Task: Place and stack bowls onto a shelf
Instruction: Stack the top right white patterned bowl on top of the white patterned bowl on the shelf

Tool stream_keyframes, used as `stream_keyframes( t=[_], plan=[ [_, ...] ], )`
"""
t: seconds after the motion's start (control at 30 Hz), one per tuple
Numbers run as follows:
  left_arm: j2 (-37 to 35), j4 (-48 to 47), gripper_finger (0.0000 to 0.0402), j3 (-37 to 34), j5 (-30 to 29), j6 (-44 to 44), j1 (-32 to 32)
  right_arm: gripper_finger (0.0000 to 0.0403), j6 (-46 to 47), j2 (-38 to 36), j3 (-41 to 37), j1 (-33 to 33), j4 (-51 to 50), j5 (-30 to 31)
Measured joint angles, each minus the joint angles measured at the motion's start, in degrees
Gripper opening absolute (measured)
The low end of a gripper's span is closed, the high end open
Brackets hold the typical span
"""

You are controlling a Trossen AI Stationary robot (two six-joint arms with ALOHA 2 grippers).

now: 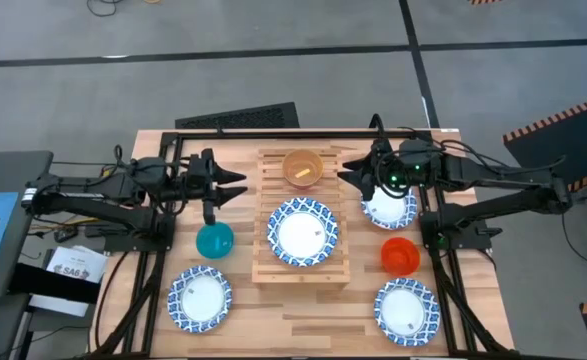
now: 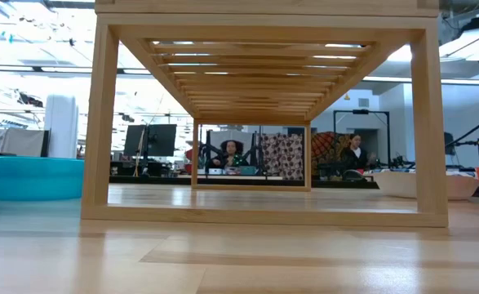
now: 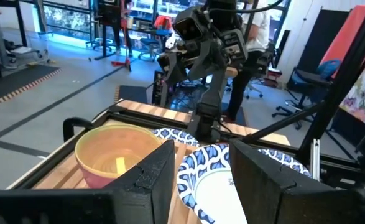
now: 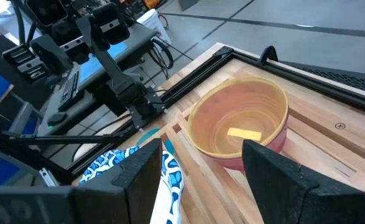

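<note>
Shelf [image 1: 302, 262] loading stands at two items: a yellow bowl [image 1: 302, 168] at the rack's far end and a blue-rimmed plate [image 1: 303, 231] on its middle slats. Left gripper [image 1: 235, 186] and right gripper [image 1: 351, 172] both hover with fingers spread and empty, flanking the yellow bowl from opposite sides. Judged from this layout, the teal bowl [image 1: 214, 240] lies just beside the left gripper, toward the near edge, while the red bowl [image 1: 400, 256] and a blue-rimmed bowl [image 1: 389, 207] lie nearer the right arm.
</note>
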Motion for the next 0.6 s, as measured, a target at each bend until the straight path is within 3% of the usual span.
stream_keyframes(
  t=[0.23,0.43,0.6],
  plan=[
    [0.0,-0.5,0.0137,0.0,-2.4,-0.1,0.0,0.0249,0.0,-0.2,0.2,-0.5,-1.2,-0.7],
    [0.0,-0.5,0.0137,0.0,-2.5,-0.1,0.0,0.0249,2.0,-1.0,9.8,-5.2,-32.0,-1.7],
    [0.0,-0.7,0.0137,0.0,-4.6,0.3,0.0,0.0249,5.9,1.5,8.1,-5.6,-47.1,-5.8]
  ],
)
